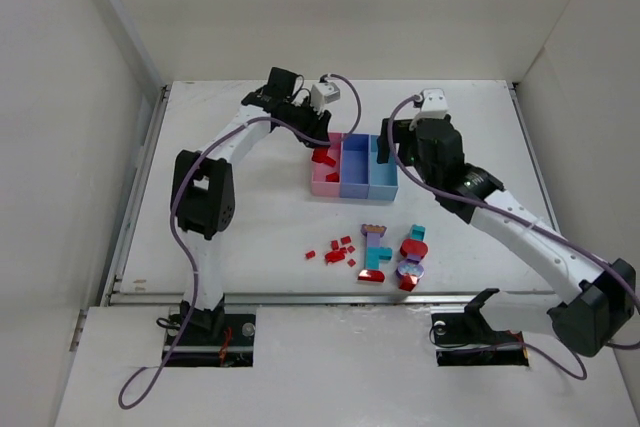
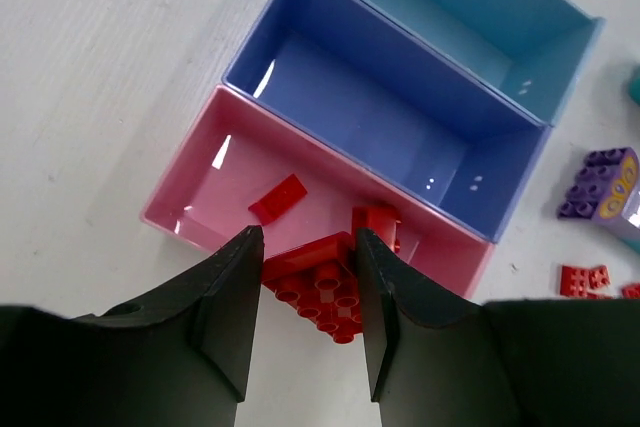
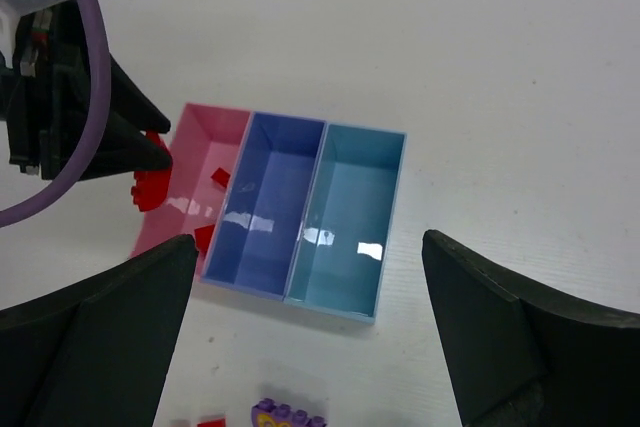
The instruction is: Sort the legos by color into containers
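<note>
My left gripper (image 2: 308, 247) is shut on a red brick (image 2: 325, 282) and holds it over the far end of the pink bin (image 2: 200, 182). It also shows from above (image 1: 316, 137). A red chip (image 2: 277, 197) and another red piece (image 2: 378, 219) lie in the pink bin. The purple-blue bin (image 2: 400, 117) and the light blue bin (image 2: 470, 7) hold nothing I can see. My right gripper (image 3: 308, 239) is open and empty, high above the three bins (image 1: 354, 175). Loose red chips (image 1: 338, 250) and multicolour clumps (image 1: 376, 245) lie on the table in front of the bins.
A red and teal clump (image 1: 413, 245) and a lavender piece (image 1: 409, 272) sit at the front right of the pile. A purple brick (image 3: 290, 415) lies just in front of the bins. White walls stand at the left, right and back.
</note>
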`<control>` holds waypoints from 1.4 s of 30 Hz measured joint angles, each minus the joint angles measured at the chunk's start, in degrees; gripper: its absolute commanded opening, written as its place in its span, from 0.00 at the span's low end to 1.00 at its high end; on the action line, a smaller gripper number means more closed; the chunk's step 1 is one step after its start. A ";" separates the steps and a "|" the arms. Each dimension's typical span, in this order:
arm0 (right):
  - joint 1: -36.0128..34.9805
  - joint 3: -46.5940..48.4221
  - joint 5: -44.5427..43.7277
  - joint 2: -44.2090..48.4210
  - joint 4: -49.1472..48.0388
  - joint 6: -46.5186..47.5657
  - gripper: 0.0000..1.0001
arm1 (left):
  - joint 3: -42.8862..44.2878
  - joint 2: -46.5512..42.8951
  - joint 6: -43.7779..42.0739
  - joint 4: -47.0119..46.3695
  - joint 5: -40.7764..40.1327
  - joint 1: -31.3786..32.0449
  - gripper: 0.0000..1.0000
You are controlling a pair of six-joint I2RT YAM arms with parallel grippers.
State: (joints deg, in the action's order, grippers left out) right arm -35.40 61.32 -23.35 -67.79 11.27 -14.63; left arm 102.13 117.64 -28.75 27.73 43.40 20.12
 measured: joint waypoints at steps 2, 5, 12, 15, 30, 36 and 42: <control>0.00 0.79 0.02 -2.16 -0.09 1.44 0.99 | 0.00 0.79 1.77 -1.97 -1.55 0.66 0.08; 0.00 2.80 0.00 -5.29 -0.26 3.52 0.99 | 0.02 0.92 2.95 -3.96 -2.86 0.79 0.20; 0.00 5.66 0.35 -8.20 -0.72 5.92 0.99 | 0.66 1.81 4.07 -6.05 -3.45 1.36 0.72; 0.00 5.73 0.48 -8.17 -1.16 6.16 0.99 | 0.66 1.99 4.20 -5.57 -3.39 1.97 1.00; 0.00 1.11 0.09 4.04 -1.92 5.38 0.99 | -14.95 -21.64 -16.33 -0.90 -26.23 -1.66 1.00; 0.00 -0.48 -2.93 4.74 -1.49 5.35 0.99 | -15.65 -30.82 -8.44 -16.26 -39.34 -4.87 1.00; -0.68 -0.28 -4.74 4.37 2.78 4.68 0.99 | -29.86 -34.53 -13.81 -8.26 -33.35 5.11 1.00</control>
State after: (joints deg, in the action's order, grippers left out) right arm -36.07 61.04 -28.10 -63.42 14.04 -9.96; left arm 72.27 83.11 -42.57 19.46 10.04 25.23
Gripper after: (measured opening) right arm 0.993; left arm 0.997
